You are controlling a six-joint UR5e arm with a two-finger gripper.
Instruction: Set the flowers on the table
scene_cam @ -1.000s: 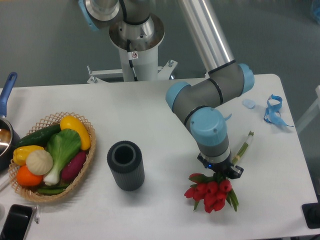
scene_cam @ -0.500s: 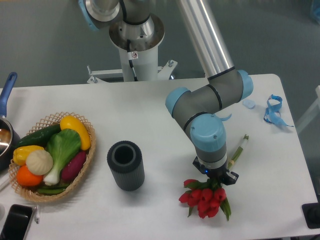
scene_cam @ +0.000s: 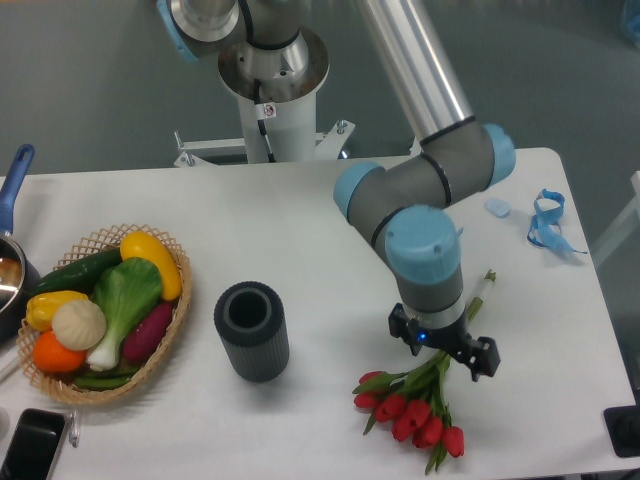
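Observation:
The flowers (scene_cam: 408,412), a bunch of red tulips with green leaves, lie flat on the white table (scene_cam: 300,220) near its front right part. Their heads are spread toward the front edge, and the stem ends (scene_cam: 484,288) point back and right. My gripper (scene_cam: 443,343) hangs directly over the stems with its jaws spread wide on either side of them. It looks open and does not grip the bunch. The wrist hides the middle of the stems.
A dark ribbed cylindrical vase (scene_cam: 252,330) stands left of the flowers. A wicker basket (scene_cam: 172,330) of vegetables sits at the left, with a pot (scene_cam: 10,275) and a phone (scene_cam: 30,445) beside it. A blue ribbon (scene_cam: 547,222) lies at the back right.
The jaws have gone from shut on the stems to spread open. The tulips have settled onto the table with their heads fanned out, a little further toward the front edge.

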